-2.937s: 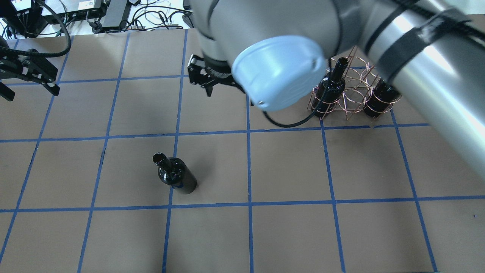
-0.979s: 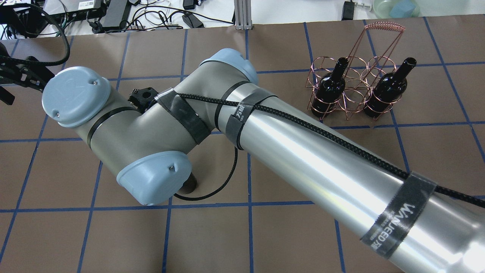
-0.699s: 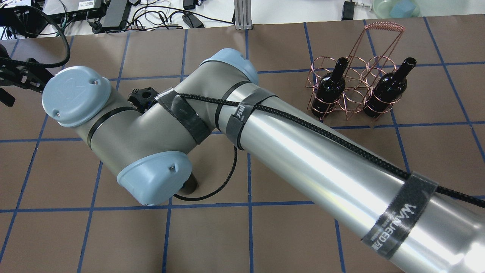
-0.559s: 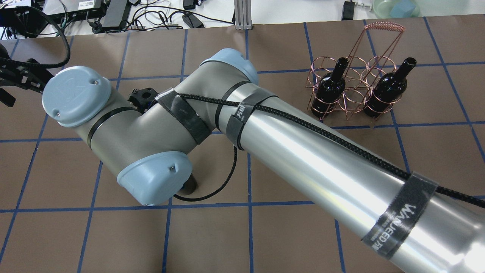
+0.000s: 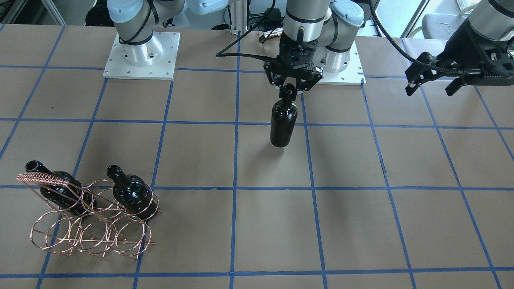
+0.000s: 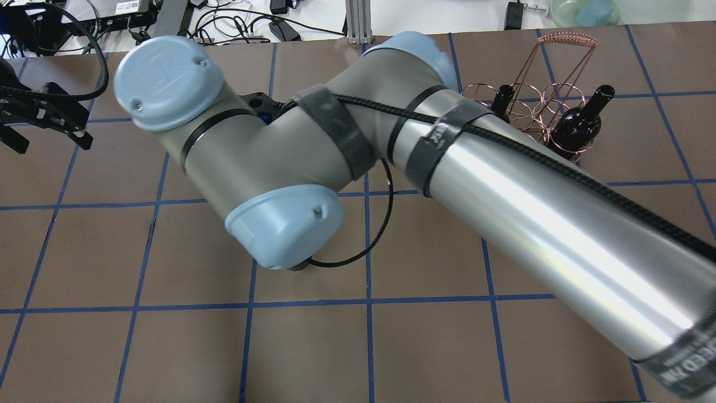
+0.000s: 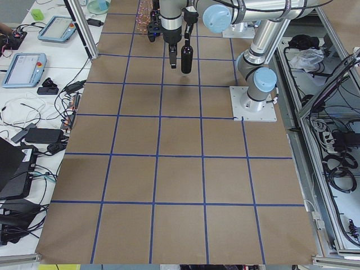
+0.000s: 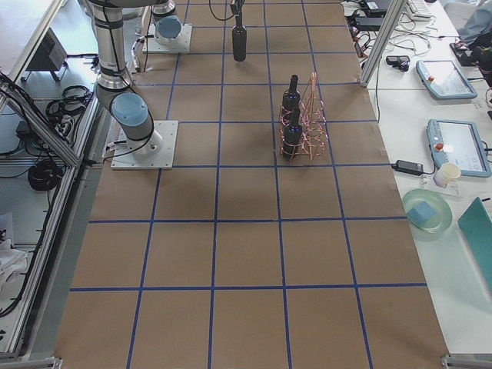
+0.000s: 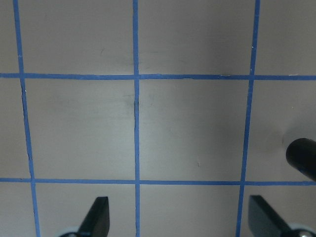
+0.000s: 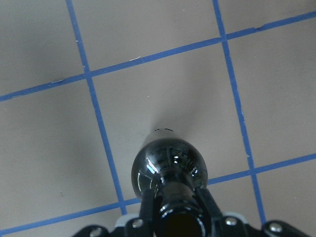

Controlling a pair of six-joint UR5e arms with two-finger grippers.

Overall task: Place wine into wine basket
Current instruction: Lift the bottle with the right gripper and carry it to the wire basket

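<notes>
My right gripper (image 5: 289,87) is shut on the neck of a glossy black wine bottle (image 5: 283,122) and holds it upright just above the table, near the robot's base. The right wrist view looks down the bottle (image 10: 170,165) between the fingers (image 10: 147,207). In the overhead view the right arm hides it. The rose-copper wire basket (image 5: 92,228) stands far off with two alike bottles (image 5: 129,193) (image 5: 60,188) in it; it also shows in the overhead view (image 6: 540,103). My left gripper (image 5: 429,86) is open and empty at the table's left side (image 6: 49,137).
The brown table top carries a grid of blue tape lines. The two arm base plates (image 5: 140,56) sit at the robot's edge. Cables and boxes (image 6: 235,17) lie beyond the far edge. The basket's tall handle (image 6: 565,38) rises above the rings.
My right arm went to the lone bottle on the left and closed over it. Since half a second ago it has risen and shifted right, with the bottle now off the table.
</notes>
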